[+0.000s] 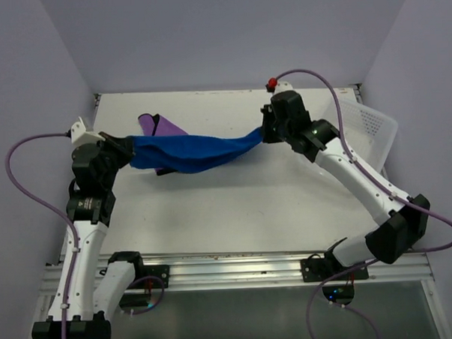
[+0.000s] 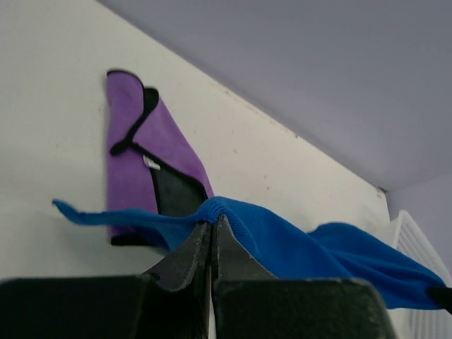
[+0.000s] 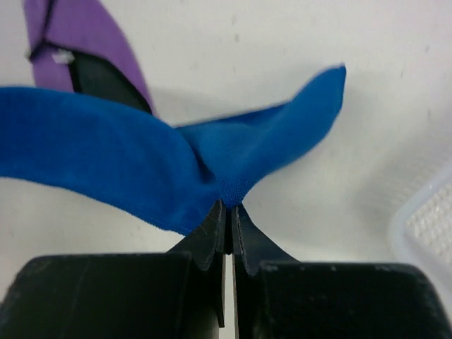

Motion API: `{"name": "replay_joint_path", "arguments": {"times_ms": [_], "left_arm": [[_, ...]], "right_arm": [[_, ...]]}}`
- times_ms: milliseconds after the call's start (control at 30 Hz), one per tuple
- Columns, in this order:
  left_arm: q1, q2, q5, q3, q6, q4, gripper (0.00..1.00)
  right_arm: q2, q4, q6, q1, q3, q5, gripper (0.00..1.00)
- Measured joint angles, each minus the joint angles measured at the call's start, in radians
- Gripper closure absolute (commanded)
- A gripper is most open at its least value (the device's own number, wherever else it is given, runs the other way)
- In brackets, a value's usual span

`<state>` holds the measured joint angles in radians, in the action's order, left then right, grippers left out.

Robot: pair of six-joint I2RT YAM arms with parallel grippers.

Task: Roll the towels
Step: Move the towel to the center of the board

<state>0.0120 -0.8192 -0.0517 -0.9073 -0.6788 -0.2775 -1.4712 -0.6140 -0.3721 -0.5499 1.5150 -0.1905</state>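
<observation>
Left jaws: closed tight on 1 end of the blue towel; right jaws: closed on the opposite end, a loose corner flaring past the pinch; the towel spans the 2 arms as a sagging band, long axis running left to right over the far half of the desk; whether its middle touches the surface cannot be told. The purple towel lies flat beneath and behind the band, nearer the left arm; the white basket sits far right, beside the right arm. Judgement: the band needs laying flat before rolling.
</observation>
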Motion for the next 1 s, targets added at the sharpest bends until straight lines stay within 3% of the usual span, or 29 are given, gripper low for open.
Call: {"name": "replay_joint_path", "arguments": {"times_ms": [167,300,433,567,633,667,733,800,900,1000], "left_arm": [[-0.004,0.148,0.13,0.214,-0.09,-0.016,1.0],[-0.005,0.301,0.152,0.339,-0.156,-0.074,1.0],[-0.005,0.407,0.105,0.363,-0.184,-0.138,1.0],[-0.005,0.392,0.029,0.328,-0.174,-0.159,1.0],[-0.005,0.382,-0.006,0.311,-0.165,-0.166,1.0],[-0.005,0.378,-0.031,0.301,-0.156,-0.167,1.0],[-0.005,0.376,-0.068,0.285,-0.14,-0.168,1.0],[-0.005,0.377,-0.106,0.271,-0.122,-0.167,1.0],[-0.005,0.376,-0.14,0.264,-0.099,-0.164,1.0],[-0.005,0.373,-0.146,0.264,-0.087,-0.164,1.0]], "right_arm": [[0.116,0.005,-0.014,-0.061,-0.357,0.016,0.98],[0.185,0.008,-0.077,-0.073,-0.597,0.08,0.58],[0.306,-0.003,-0.119,-0.073,-0.678,0.122,0.47],[0.388,0.011,-0.133,-0.073,-0.666,0.121,0.48],[0.396,0.016,-0.142,-0.073,-0.666,0.108,0.57],[0.395,0.017,-0.148,-0.072,-0.668,0.101,0.71],[0.393,0.028,-0.169,-0.066,-0.684,0.097,0.78],[0.391,0.048,-0.193,-0.056,-0.715,0.099,0.75],[0.369,0.064,-0.229,-0.045,-0.767,0.107,0.61],[0.34,0.095,-0.261,-0.045,-0.823,0.132,0.55]]}}
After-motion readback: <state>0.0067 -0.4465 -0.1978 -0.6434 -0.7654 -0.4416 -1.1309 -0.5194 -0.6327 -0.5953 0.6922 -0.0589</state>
